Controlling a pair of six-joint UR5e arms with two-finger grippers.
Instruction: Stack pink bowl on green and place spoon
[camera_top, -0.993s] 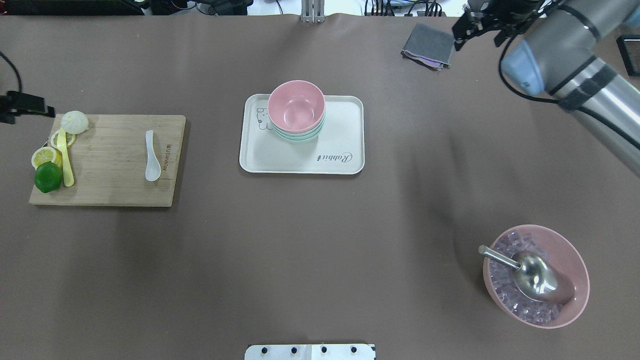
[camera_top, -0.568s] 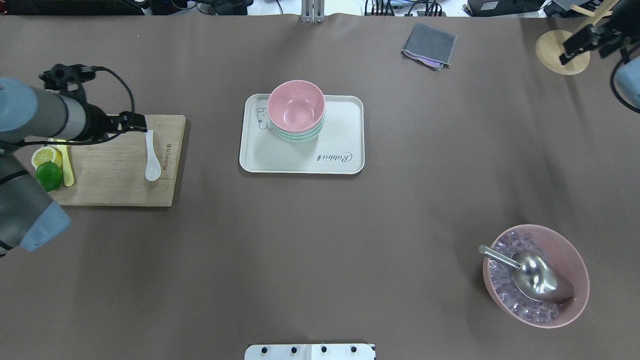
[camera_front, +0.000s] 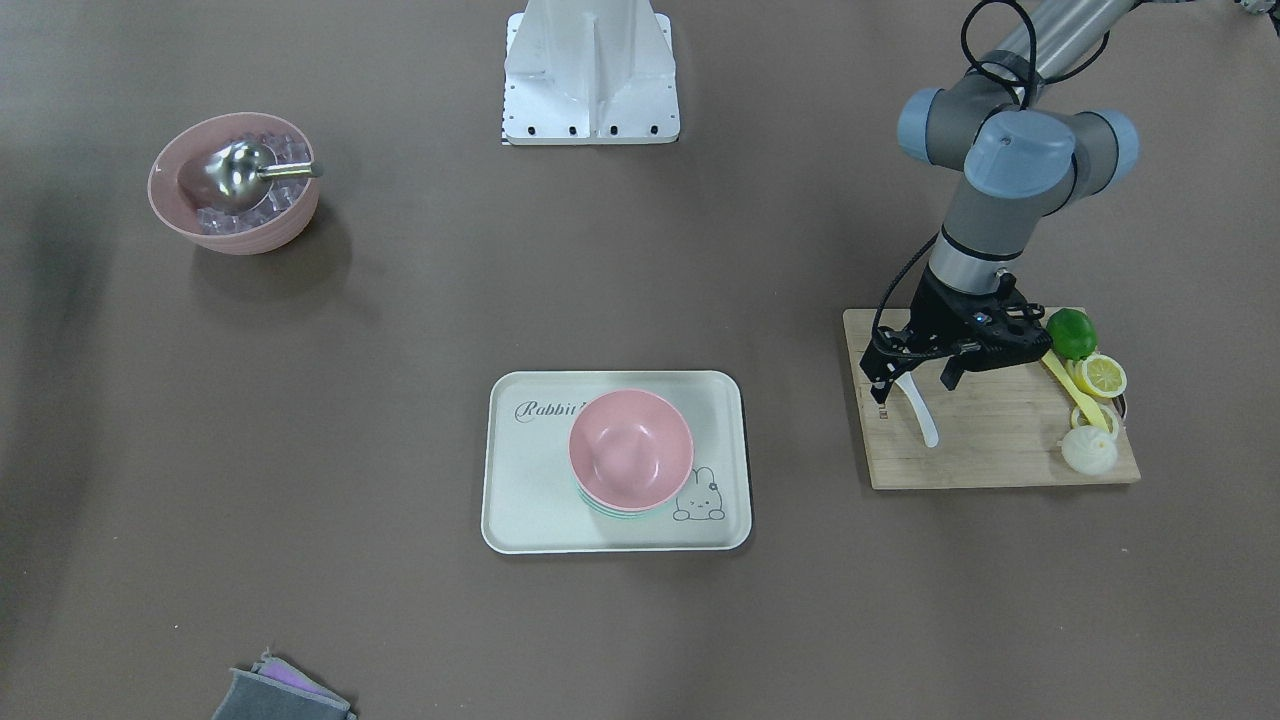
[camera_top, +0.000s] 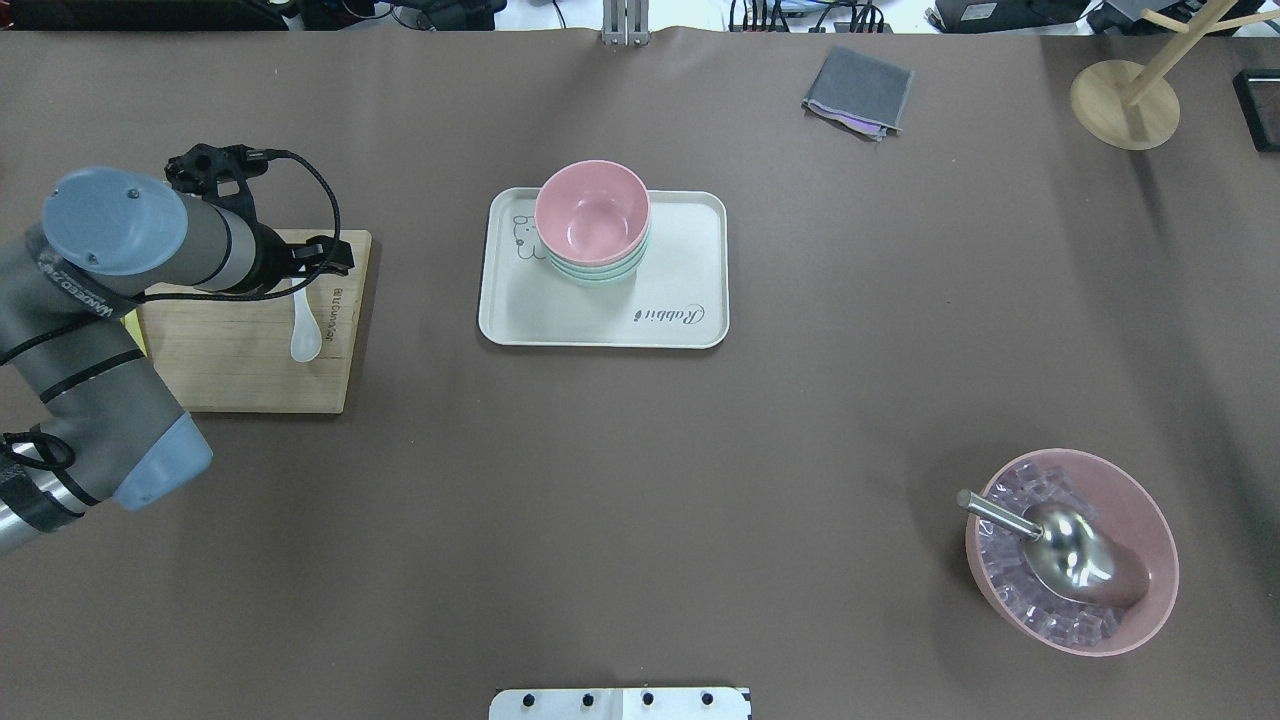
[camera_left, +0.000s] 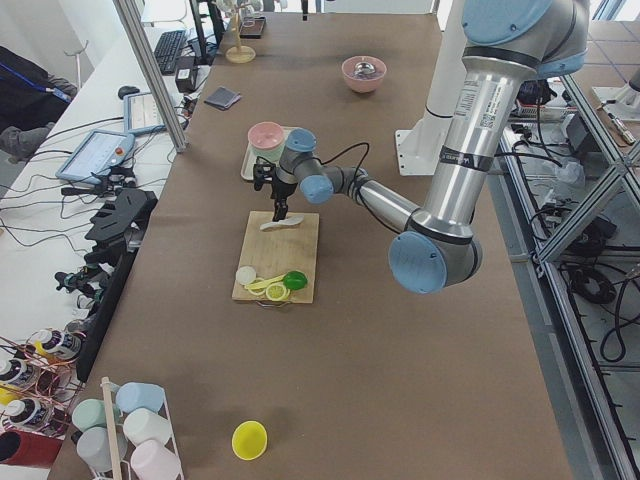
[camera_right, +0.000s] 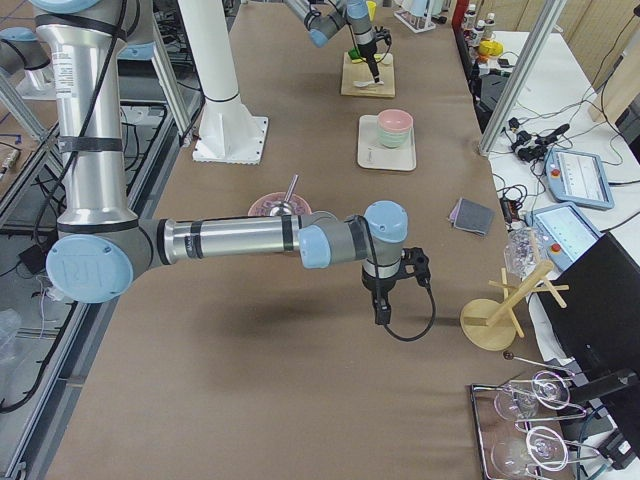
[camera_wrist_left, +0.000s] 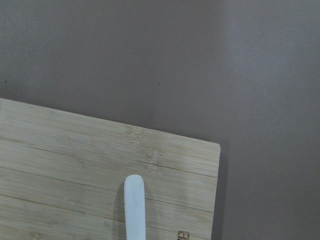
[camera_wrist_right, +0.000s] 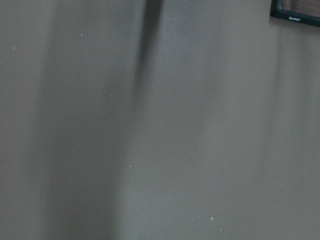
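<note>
One pink bowl (camera_top: 592, 215) sits nested on the green bowl (camera_top: 600, 274) at eleven o'clock on the tray (camera_top: 690, 260); seen from overhead, the white spoon (camera_top: 305, 335) lies on the cutting board (camera_top: 240, 370), at nine o'clock from the tray, handle toward twelve; the left gripper (camera_front: 913, 386) hangs over that handle, jaws spread; the right gripper shows only from the side, so I cannot tell its jaws' state.
</note>
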